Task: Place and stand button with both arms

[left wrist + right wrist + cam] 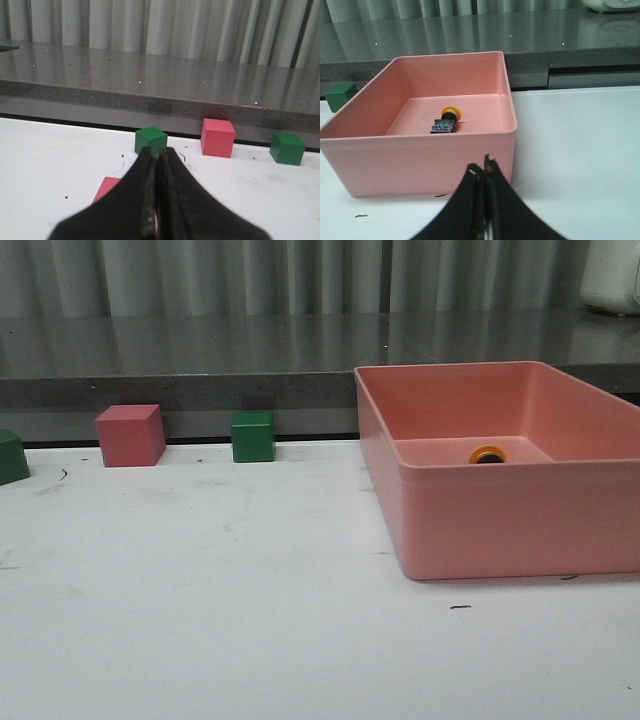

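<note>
The yellow button (446, 120) lies on its side inside the pink bin (425, 165), ahead of the right gripper (482, 172), so it needs lifting out, and both grippers, left gripper (156, 155) too, have fingers pressed together, holding nothing.

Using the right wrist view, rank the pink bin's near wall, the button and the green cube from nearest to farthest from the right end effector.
1. Pink bin's near wall: just ahead of the shut right end effector.
2. Button: lying on its side on the bin floor, past that wall.
3. Green cube: outside the bin, beyond its far corner, near the grey ledge.
</note>
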Robot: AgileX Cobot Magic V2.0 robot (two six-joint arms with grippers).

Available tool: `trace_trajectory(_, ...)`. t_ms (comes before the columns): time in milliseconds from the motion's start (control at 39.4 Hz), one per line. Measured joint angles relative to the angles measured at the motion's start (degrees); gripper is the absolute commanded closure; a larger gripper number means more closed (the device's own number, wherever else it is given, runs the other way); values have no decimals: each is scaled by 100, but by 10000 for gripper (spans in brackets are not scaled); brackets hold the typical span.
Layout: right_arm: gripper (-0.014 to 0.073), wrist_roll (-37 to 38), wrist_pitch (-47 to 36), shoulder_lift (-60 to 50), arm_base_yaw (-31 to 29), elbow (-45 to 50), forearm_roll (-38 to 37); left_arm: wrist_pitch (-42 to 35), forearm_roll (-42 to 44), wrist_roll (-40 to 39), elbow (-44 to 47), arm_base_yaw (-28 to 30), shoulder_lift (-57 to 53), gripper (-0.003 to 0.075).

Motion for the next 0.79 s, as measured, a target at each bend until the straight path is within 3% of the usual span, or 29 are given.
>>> trace_trajectory(229, 663, 0, -5, 0, 0, -59, 0, -529, -189, 0, -38, 0, 0, 741)
trace_trajectory(407, 662, 0, 447, 62, 0, -985, 0, 282, -208, 0, -795, 0, 83, 741)
trace_trajectory(584, 662, 0, 763, 1019, 0, -1926, 0, 756, -208, 0, -1580, 0, 1038, 741)
trace_trajectory(788, 662, 0, 690, 2266, 0, -2363, 0, 851, -208, 0, -2032, 0, 2036, 741)
